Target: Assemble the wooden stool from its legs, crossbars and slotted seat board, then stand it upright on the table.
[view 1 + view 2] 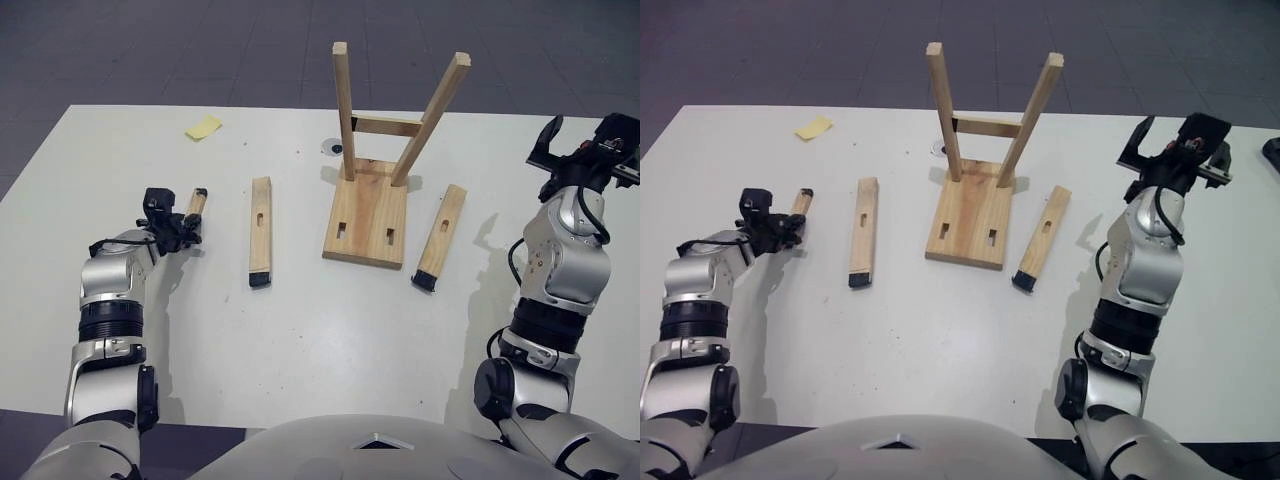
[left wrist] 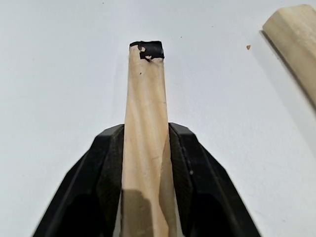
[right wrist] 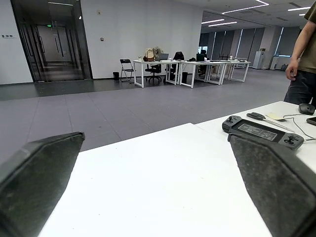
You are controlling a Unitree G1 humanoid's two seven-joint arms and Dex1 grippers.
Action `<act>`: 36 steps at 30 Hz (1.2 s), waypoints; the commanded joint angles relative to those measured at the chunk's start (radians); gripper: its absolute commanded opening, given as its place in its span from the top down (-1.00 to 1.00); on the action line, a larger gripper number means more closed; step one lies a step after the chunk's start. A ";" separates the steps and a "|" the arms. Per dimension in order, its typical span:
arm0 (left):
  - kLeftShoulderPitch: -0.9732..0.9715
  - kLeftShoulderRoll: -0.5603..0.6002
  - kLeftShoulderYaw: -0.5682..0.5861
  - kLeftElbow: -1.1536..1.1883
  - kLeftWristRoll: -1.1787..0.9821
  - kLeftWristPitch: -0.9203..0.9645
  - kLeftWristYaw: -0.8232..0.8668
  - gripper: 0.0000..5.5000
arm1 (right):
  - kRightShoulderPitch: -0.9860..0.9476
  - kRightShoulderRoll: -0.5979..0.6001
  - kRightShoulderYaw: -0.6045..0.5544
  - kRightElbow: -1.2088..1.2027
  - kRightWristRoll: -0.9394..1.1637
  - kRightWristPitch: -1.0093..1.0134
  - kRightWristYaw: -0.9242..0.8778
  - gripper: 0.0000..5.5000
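The left claw [image 1: 183, 230] is closed on a short wooden stick [image 2: 144, 84]. Its two black fingers [image 2: 109, 170] press the stick from both sides, and the end with the black cap points away from the claw and lies low over the white bench [image 1: 300, 340].

Near this claw, on the side toward the other arm, one loose leg [image 1: 261, 230] lies flat. Farther in the same direction is the slotted seat board [image 1: 365, 220], flat on the bench. Two legs [image 1: 343, 110] stand up from its far end, and a crossbar [image 1: 386, 126] joins them.

The right claw [image 3: 157, 136] is held up over the bench, opened wide and holding nothing. Between it and the seat board lies another loose leg [image 1: 441, 248], just beside the board.
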 commanded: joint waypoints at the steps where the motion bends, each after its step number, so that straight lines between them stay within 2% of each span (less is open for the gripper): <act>1: -0.083 -0.050 0.162 -0.254 -0.067 -0.219 0.137 0.53 | -0.077 0.057 -0.167 -0.044 0.260 0.032 0.030 -0.96; 3: -0.105 -0.083 0.144 -0.397 -0.072 -0.271 0.164 0.53 | -0.137 0.095 -0.224 -0.075 0.479 0.036 0.085 -0.96; 5: -0.130 -0.092 0.083 -0.467 -0.063 -0.295 0.144 0.53 | -0.171 0.114 -0.220 -0.103 0.631 0.048 0.143 -0.96; 9: -0.198 -0.111 -0.075 -0.554 -0.042 -0.298 0.087 0.53 | -0.219 0.123 -0.050 -0.167 0.755 0.079 0.286 -0.96; 12: -0.224 -0.154 -0.185 -0.557 -0.036 -0.297 0.040 0.53 | -0.247 0.125 0.081 -0.192 0.788 0.094 0.370 -0.96; 16: -0.218 -0.211 -0.293 -0.541 0.002 -0.337 0.007 0.53 | -0.258 0.128 0.189 -0.189 0.805 0.106 0.429 -0.96; 21: -0.186 -0.251 -0.390 -0.561 0.051 -0.382 -0.020 0.53 | -0.255 0.133 0.243 -0.147 0.786 0.100 0.430 -0.96; 26: -0.154 -0.268 -0.421 -0.595 0.070 -0.386 -0.025 0.53 | -0.273 0.142 0.257 -0.034 0.763 0.101 0.422 -0.96; 36: -0.134 -0.267 -0.450 -0.591 0.109 -0.398 -0.042 0.53 | -0.296 0.167 0.233 0.013 0.845 0.185 0.385 -0.38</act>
